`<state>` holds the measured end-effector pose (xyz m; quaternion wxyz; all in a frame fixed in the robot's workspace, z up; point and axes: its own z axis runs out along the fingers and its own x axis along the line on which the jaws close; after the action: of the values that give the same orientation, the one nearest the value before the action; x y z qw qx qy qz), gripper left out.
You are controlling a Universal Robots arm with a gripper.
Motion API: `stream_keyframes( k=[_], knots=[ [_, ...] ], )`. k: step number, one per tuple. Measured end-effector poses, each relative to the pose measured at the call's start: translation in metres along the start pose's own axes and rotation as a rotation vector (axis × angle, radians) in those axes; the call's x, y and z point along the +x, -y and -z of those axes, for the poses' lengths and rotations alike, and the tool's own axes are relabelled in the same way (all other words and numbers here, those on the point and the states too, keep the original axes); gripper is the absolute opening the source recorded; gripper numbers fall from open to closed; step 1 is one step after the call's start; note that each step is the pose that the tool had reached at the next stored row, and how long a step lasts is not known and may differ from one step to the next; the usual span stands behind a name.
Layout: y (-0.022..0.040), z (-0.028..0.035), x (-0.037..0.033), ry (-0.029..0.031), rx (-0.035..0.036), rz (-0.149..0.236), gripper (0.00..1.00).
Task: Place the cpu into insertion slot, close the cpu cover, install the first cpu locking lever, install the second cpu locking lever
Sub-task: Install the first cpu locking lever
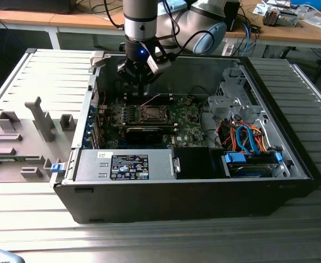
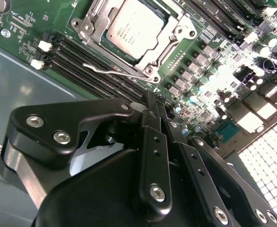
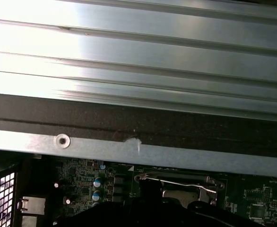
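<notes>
Silvery cpu (image 2: pixel 134 27) sits under the closed cpu cover (image 2: pixel 174 35) at upper centre; gripper (image 2: pixel 150 101) jaws closed, empty.

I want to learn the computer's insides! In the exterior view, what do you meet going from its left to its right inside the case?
Blue-edged cards → insertion slot → grey metal drive cage → orange and blue cables.

A lab or workshop: an open computer case (image 1: pixel 204 181) on a metal table (image 1: pixel 149 235), cluttered wooden desks (image 1: pixel 292 30) behind.
</notes>
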<state>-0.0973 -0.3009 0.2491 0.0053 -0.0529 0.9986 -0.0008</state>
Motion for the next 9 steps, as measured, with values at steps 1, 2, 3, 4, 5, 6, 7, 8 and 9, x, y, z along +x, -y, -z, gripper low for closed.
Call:
stream_keyframes(
  k=[1,2,3,4,5,6,7,8,9],
  knots=[
    [0.0000,-0.0001,-0.0001,0.0000,0.0000,0.000,0.11],
    [0.0000,-0.0004,-0.0002,0.0001,0.0000,0.000,0.11],
    [0.0000,-0.0008,-0.0005,0.0002,-0.0002,0.000,0.11],
    [0.0000,-0.0010,-0.0006,0.0001,-0.0001,0.000,0.11],
    [0.0001,-0.0014,-0.0006,0.0000,0.0000,0.000,0.11],
    [0.0001,-0.0017,-0.0007,0.0001,0.0000,0.000,0.11],
    [0.0001,-0.0025,-0.0009,0.0000,0.0000,0.000,0.11],
    [0.0001,-0.0030,-0.0010,0.0000,0.0000,0.000,0.11],
    [0.0001,-0.0035,-0.0010,0.0000,0.0000,0.000,0.11]
  ],
)
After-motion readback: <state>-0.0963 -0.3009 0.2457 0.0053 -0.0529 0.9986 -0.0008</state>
